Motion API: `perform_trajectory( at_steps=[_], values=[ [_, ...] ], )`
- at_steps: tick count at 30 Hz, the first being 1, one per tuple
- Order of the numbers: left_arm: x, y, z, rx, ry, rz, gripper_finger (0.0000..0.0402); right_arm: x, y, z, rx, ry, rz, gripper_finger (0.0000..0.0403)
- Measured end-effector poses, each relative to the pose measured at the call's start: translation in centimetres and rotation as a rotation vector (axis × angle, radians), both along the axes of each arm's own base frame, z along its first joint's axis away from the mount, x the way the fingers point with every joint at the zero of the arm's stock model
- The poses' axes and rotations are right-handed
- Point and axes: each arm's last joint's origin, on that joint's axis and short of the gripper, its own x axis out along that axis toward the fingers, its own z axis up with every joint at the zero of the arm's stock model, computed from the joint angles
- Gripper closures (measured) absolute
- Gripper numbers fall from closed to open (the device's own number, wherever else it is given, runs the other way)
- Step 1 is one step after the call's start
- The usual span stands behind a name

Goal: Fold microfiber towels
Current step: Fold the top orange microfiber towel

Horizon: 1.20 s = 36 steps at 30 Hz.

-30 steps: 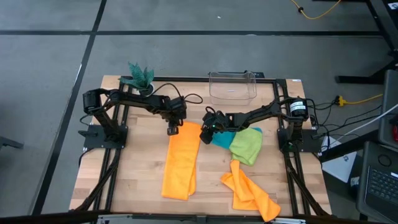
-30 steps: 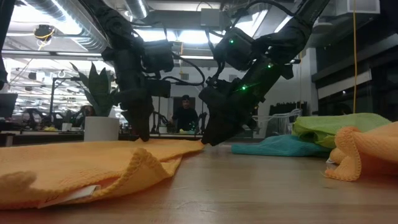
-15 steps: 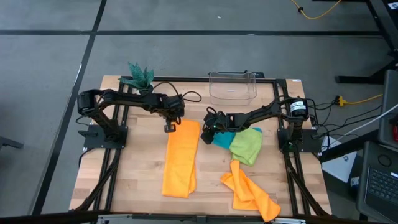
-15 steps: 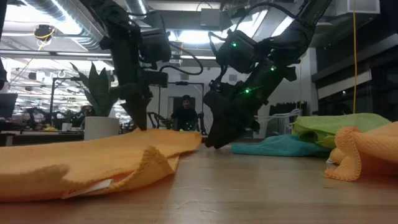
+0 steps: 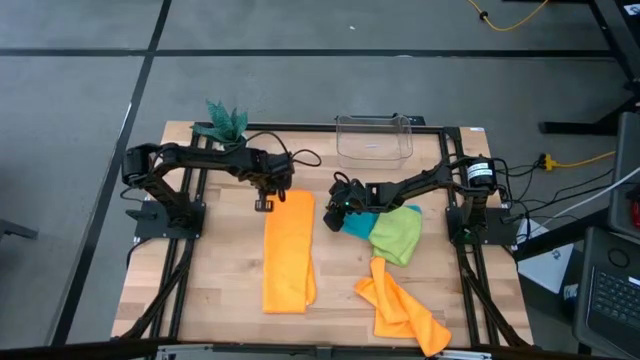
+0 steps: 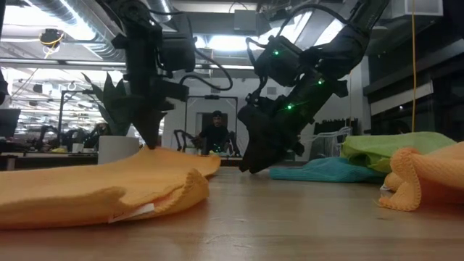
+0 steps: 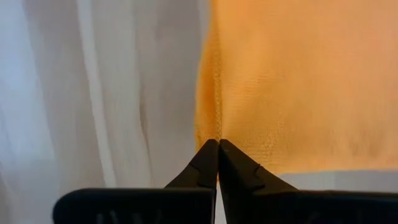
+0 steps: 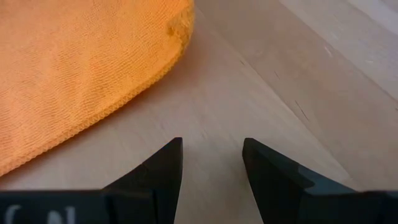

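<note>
A long orange towel, folded lengthwise, lies on the wooden table. My left gripper is shut on its far left corner. My right gripper stands open just right of the towel's far right corner, over bare wood, touching nothing. To the right lie a teal towel, a lime green towel partly on top of it, and a crumpled second orange towel. My left gripper pinches the orange towel's far left corner between its two fingertips. The fingers come steeply from above. That corner is raised into a small peak, and the rest of the towel lies slack on the table. One layer or several, I cannot tell.
A clear plastic bin stands at the far edge, a small plant in a white pot at the far left. Black frame rails run along both sides. Bare wood shows left of the orange towel and near the front centre.
My left gripper has gone toward the table's left edge and a little up, rolling somewhat. The orange towel's far end has been drawn left with it and its far left corner has risen, while its near end has stayed on the table.
</note>
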Motion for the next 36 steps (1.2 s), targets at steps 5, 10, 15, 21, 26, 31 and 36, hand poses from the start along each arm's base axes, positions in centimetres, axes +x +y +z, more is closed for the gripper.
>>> perform_trajectory(
  at_steps=[5,10,15,21,26,31,36],
  values=[
    [-0.1,-0.3,0.0,0.023,0.046,-0.151,0.0401,0.0,0.0,0.0,0.000,-0.001,0.001,0.0228],
    [-0.6,-0.4,-0.1,0.019,0.099,-0.090,0.0398,0.0,0.0,0.0,0.000,-0.001,0.002,0.0228],
    [-0.9,-0.3,-0.2,0.024,0.109,0.044,0.0382,0.0,0.0,0.0,-0.001,-0.001,0.003,0.0228],
    [-1.2,-0.4,-0.2,0.032,0.140,0.094,0.0339,0.0,0.0,0.0,0.000,-0.001,0.003,0.0228],
    [-1.9,-0.4,-0.2,0.051,0.192,0.187,0.0300,0.0,0.0,0.0,0.001,-0.002,0.004,0.0228],
    [-2.1,-0.7,-0.3,-0.004,0.187,0.311,0.0293,0.1,0.0,0.0,-0.030,0.001,0.042,0.0228],
    [-2.3,-1.8,-0.3,-0.142,0.220,0.309,0.0305,0.5,0.6,0.2,-0.095,-0.031,0.132,0.0228]
  ],
)
